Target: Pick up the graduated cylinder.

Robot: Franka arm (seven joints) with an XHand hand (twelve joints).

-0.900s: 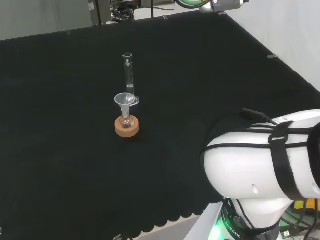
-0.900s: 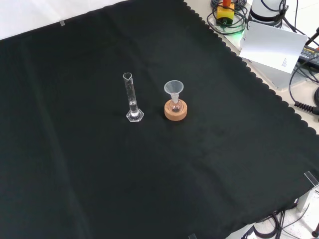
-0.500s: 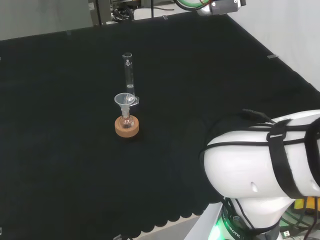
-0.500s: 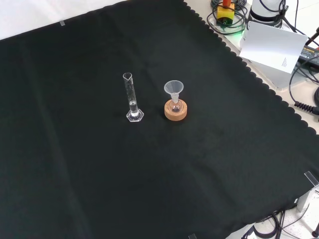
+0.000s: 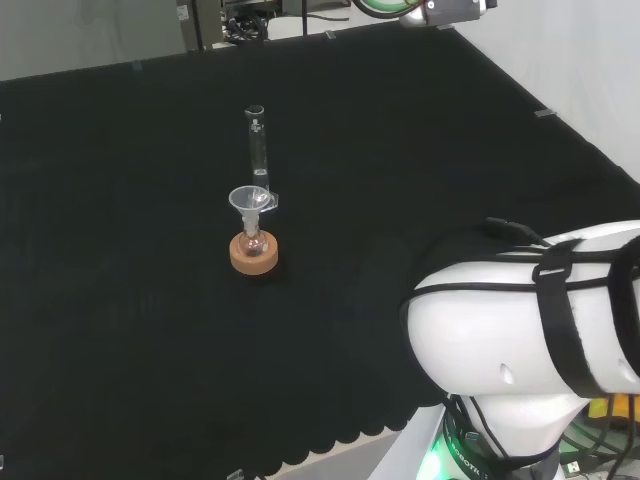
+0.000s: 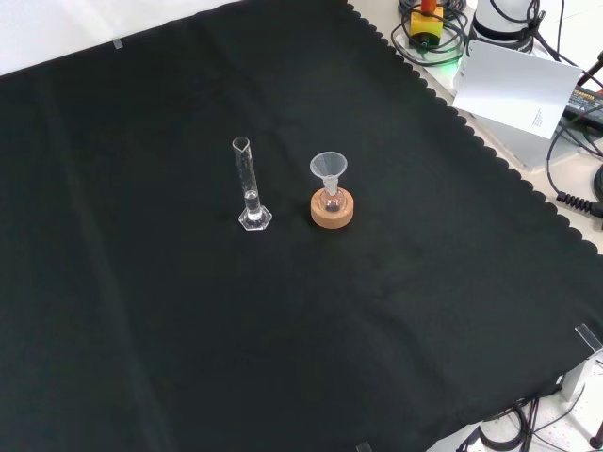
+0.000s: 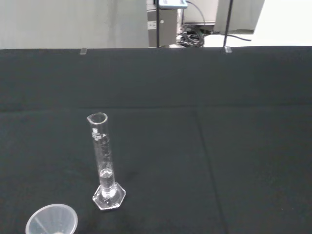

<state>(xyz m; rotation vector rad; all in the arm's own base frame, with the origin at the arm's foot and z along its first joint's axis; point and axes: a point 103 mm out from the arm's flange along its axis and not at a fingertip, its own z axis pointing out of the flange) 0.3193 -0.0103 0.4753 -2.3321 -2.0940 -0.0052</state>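
A tall clear graduated cylinder [image 5: 258,146] on a hexagonal foot stands upright near the middle of the black cloth, a little liquid at its bottom. In the front view the graduated cylinder [image 6: 249,186] stands left of a small flask with a clear funnel [image 6: 329,169] on a cork ring [image 6: 333,210]. In the head view the funnel [image 5: 250,200] and cork ring [image 5: 253,252] stand just in front of it. The wrist view looks at the cylinder [image 7: 104,163] from some way off, with the funnel rim [image 7: 51,222] close by.
The arm's big white link [image 5: 530,320] stands at the head view's lower right. Off the cloth's edge in the front view lie cables, a white sheet [image 6: 516,85] and a yellow device [image 6: 426,19]. Black cloth [image 6: 141,330] stretches wide around the glassware.
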